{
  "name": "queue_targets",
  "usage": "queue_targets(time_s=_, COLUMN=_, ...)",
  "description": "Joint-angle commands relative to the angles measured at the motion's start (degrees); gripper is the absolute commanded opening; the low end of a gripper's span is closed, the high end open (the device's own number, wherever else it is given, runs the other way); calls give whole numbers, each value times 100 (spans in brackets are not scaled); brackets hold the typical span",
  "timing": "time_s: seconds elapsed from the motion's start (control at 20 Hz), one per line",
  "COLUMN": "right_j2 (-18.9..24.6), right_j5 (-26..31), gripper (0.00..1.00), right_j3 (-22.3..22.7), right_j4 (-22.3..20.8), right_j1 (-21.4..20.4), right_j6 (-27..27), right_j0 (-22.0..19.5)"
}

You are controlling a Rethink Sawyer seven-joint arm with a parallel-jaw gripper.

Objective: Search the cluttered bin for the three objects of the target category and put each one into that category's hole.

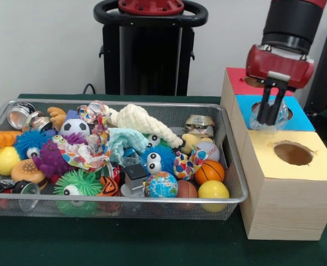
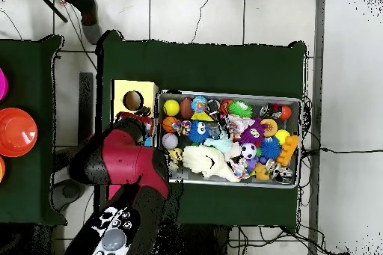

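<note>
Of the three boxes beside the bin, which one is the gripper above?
The blue-topped middle box. The gripper hangs over its hole holding a clear object; the red-topped box sits behind, the yellow-topped box in front.

Off to the side, away from the work
Orange dishes (image 2: 16, 131) sit on a green side table (image 2: 30, 65), well apart from the claw (image 1: 269, 119). Cables (image 2: 336, 149) cross the tiled floor (image 2: 194, 13).
</note>
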Motion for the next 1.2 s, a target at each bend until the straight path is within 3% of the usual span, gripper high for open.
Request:
queue_targets(time_s=0.05, right_j2=-117, right_j5=-493, gripper=0, right_j3=-282, right_j4=29, right_j1=624, right_j6=881, right_j0=-29)
queue_targets(time_s=0.3, right_j2=-126, right_j5=-565, gripper=0, right_j3=-240, right_j4=-1, right_j1=729, right_j6=829, right_j0=-91)
queue_targets(time_s=0.45, right_j2=315, right_j5=-358, gripper=0, right_j3=-91, right_j4=-101, right_j1=594, right_j6=727, right_j0=-376)
queue_targets(time_s=0.7, right_j2=646, right_j5=-216, gripper=0, right_j3=18, right_j4=-147, right_j1=425, right_j6=667, right_j0=-608)
queue_targets(time_s=1.2, right_j2=1679, right_j5=-224, gripper=0, right_j3=518, right_j4=-262, right_j1=-65, right_j6=675, right_j0=-1260)
